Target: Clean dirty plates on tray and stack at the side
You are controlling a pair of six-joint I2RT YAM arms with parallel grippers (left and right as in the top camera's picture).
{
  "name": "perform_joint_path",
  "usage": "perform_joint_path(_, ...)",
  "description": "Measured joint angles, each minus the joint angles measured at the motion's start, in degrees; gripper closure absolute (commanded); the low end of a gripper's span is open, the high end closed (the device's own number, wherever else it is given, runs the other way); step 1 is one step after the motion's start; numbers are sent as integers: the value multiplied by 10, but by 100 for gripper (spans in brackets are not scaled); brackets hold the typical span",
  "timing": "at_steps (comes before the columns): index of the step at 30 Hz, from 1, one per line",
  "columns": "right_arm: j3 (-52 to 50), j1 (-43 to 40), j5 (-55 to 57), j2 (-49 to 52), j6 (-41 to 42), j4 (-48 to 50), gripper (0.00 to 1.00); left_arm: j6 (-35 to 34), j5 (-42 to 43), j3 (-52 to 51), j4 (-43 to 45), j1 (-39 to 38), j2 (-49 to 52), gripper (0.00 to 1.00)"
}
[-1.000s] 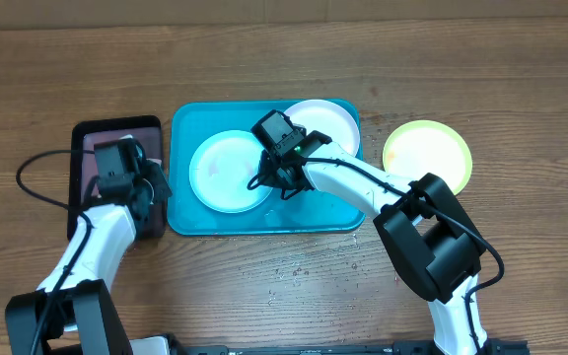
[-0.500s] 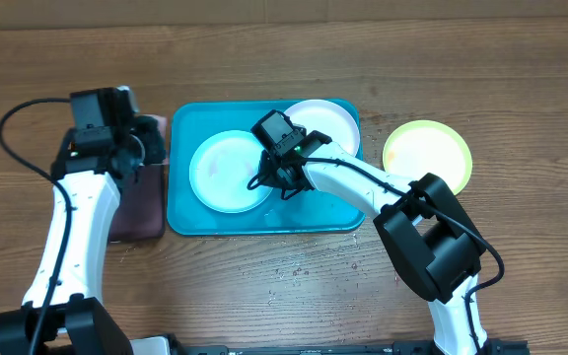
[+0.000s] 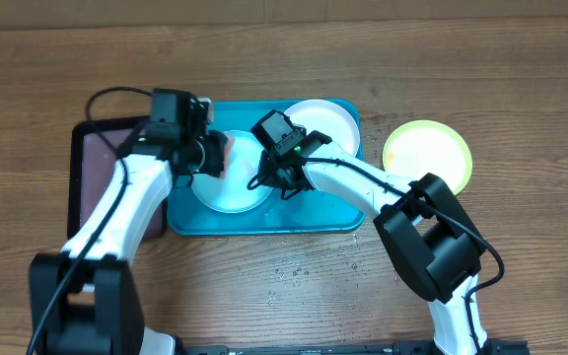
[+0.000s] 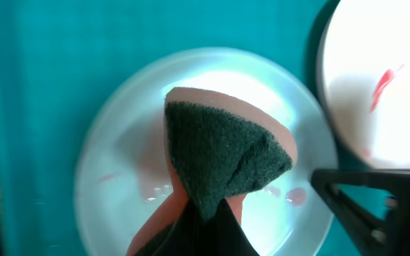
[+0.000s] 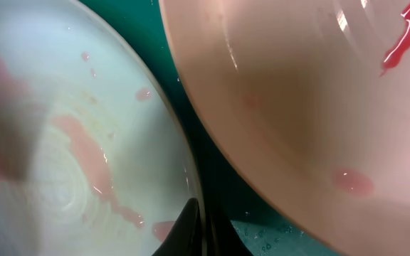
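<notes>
The light blue plate (image 3: 233, 189) lies on the teal tray (image 3: 264, 219), with red smears showing in both wrist views (image 4: 119, 171) (image 5: 62, 142). The white plate (image 3: 328, 120) sits at the tray's back right, with a red streak (image 5: 404, 39). The yellow-green plate (image 3: 427, 155) rests on the bare tabletop to the right. My left gripper (image 3: 213, 156) is shut on an orange sponge with a dark green pad (image 4: 223, 153), held over the blue plate. My right gripper (image 3: 269, 177) is shut on the blue plate's right rim (image 5: 194, 213).
A black-rimmed tray with a pinkish inside (image 3: 102, 173) lies left of the teal tray. Water drops dot the table in front of the tray (image 3: 289, 268). The right arm stretches across the tray's front right.
My left arm swung right from the black tray, carrying the sponge over the light blue plate. My right gripper and the plates have not moved.
</notes>
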Motion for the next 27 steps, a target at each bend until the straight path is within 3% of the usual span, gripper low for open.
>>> perform_joint_path(5,0,0,0,0,0,0,96,-6,-5,0,15,-19,49,96)
perform_joint_path(10,0,0,0,0,0,-1,96,-7,-69,0,37,-21,79,96)
perform_joint_path(18,0,0,0,0,0,-1,96,-7,-169,0,38,-7,87,96)
perform_joint_path(27,0,0,0,0,0,-2,96,-7,-195,0,66,2,84,96)
